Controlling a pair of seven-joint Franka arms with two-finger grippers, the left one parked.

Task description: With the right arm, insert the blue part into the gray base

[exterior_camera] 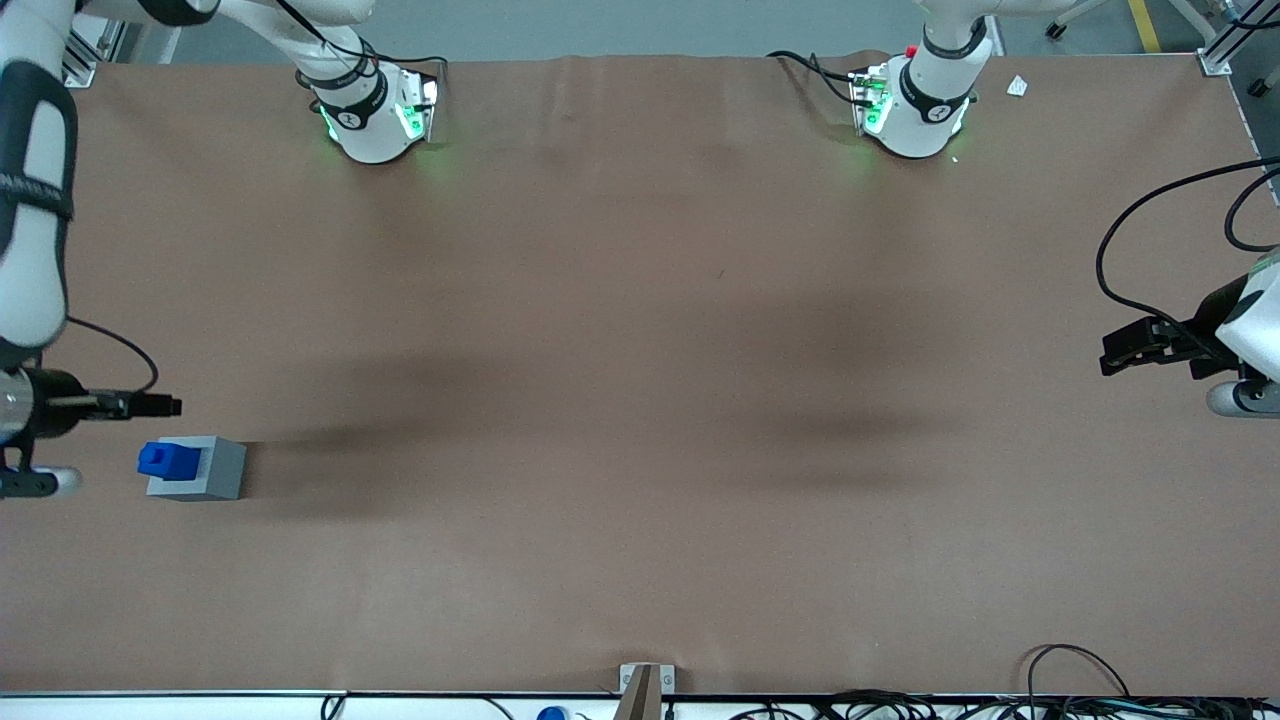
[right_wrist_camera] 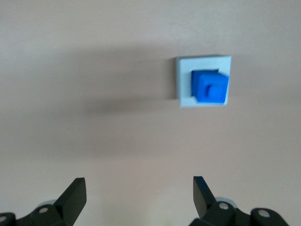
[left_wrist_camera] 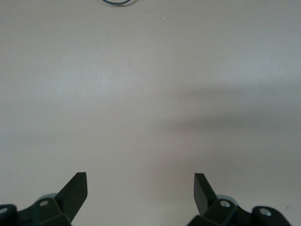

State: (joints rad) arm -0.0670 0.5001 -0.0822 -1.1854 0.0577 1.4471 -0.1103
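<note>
The small bright blue plastic block with a square stub on top (exterior_camera: 165, 460) sits in the light gray cube-like base (exterior_camera: 205, 470), stub pointing up, and from the wrist camera you can see it (right_wrist_camera: 210, 87) filling the recess of the gray base (right_wrist_camera: 184, 84), gray rim showing around most of it. In the front view the blue part stands proud of the base's top face, toward the base's edge on the working arm's side. The pair rests on the brown paper-covered table (exterior_camera: 640, 400), far out at the working arm's end.

The white jointed right arm with black side panels (exterior_camera: 35, 200) hangs over that same end of the table, and its black two-finger gripper (exterior_camera: 150, 405) is up off the block, just beside the base and a bit farther from the front camera than it. Nothing is between the fingers: the wrist view shows the gripper (right_wrist_camera: 138, 195) spread wide, black fingertips (right_wrist_camera: 75, 193) well apart, bare table between them, holding nothing. The blue part and gray base lie clear of those fingers, not touched by either one. A long dark shadow stretches across the paper from the base.
</note>
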